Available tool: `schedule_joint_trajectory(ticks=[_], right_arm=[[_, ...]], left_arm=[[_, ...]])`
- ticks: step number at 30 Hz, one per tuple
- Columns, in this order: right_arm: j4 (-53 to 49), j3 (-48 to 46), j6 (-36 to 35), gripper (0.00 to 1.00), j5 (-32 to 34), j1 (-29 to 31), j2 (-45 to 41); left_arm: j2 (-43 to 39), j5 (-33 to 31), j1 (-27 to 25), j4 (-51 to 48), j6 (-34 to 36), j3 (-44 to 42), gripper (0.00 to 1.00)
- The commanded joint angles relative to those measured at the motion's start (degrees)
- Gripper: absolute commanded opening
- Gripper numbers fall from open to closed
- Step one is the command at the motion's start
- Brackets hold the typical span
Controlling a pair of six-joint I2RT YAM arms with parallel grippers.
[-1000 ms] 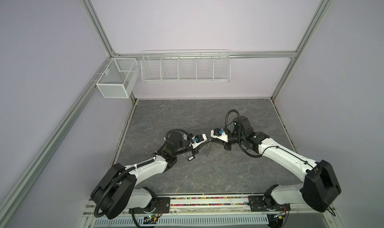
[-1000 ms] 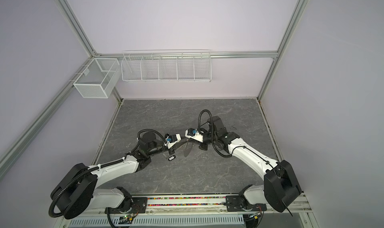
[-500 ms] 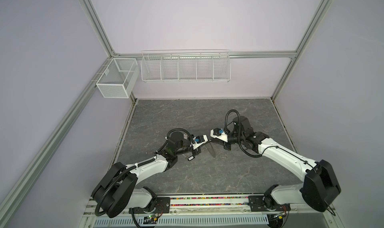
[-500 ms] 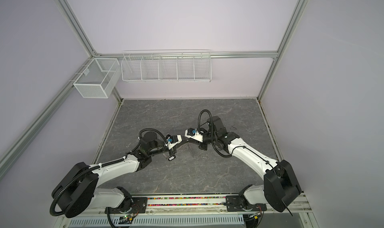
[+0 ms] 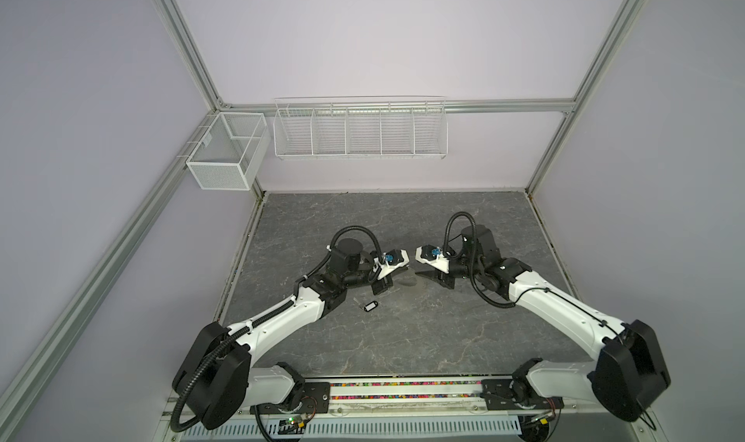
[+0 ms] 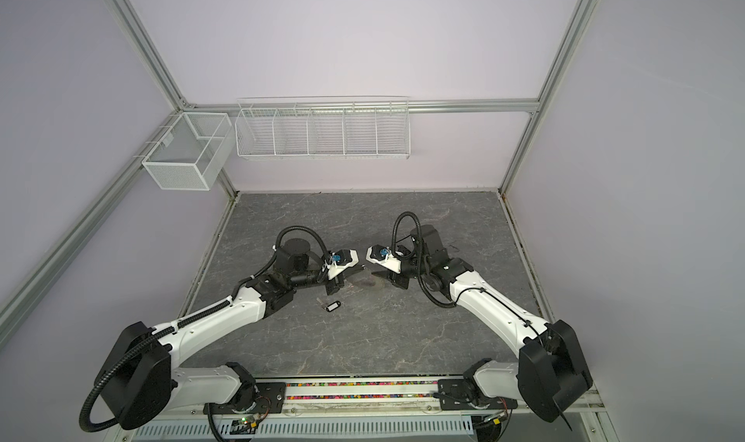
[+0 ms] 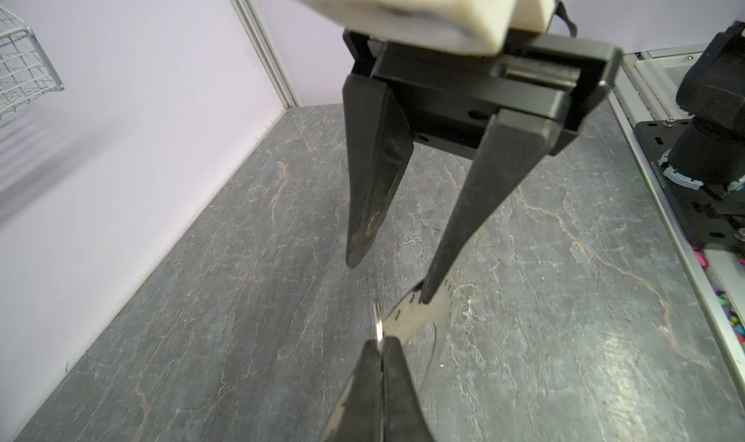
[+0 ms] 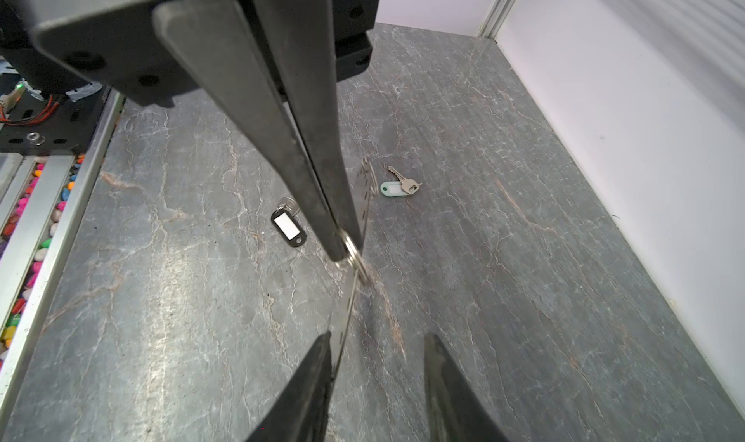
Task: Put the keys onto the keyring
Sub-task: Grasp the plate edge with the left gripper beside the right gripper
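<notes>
my left claw is fully closed. its two dark fingers are pressed together on the rim of the keyring, at a spot where a small wire loop sits. the keyring is a flat grey metal ring with small holes along its rim. i hold it up on edge, above the surface.

my right claw faces the left one from the other side of the keyring. its fingers are parted about halfway and grip nothing. one fingertip touches the keyring's flat face, and the other stands clear of it. from the right wrist the keyring shows as a thin edge running from the left claw's tips toward that touching finger.

further out, both keys lie flat on the surface below my left claw, apart from each other and clear of the keyring. the key with the black tag, which has a white label, lies under my left wrist, nearer my base than the claw tips; both top views show it. the key with the white tag lies beyond the left claw's tips as seen from the right wrist.
</notes>
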Motion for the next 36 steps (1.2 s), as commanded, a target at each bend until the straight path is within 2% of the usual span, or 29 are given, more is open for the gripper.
schedule_joint_trajectory(ticks=[1, 10, 18, 24, 36], right_arm=[[0.30, -1.22, -0.38, 0.40, 0.38, -0.24, -1.22], [1.27, -4.41, 1.99, 0.39, 0.68, -0.33, -4.04], [-2.46, -2.02, 3.76, 0.39, -4.24, -0.44, -6.93], [-4.74, -2.00, 2.02, 0.38, -1.56, -0.44, -6.28], [6.45, -4.88, 7.22, 0.28, -3.66, 1.90, -0.94]], left_arm=[[-0.50, 1.12, -0.15, -8.78, 1.54, 2.76, 0.00], [2.54, 3.12, -0.15, -18.09, 0.39, 8.36, 0.00], [4.36, 3.73, -0.15, -20.10, 0.32, 9.99, 0.00], [5.26, 4.68, -0.15, -19.83, 0.94, 10.72, 0.00], [6.47, 4.62, -0.15, -23.27, 2.80, 13.06, 0.00]])
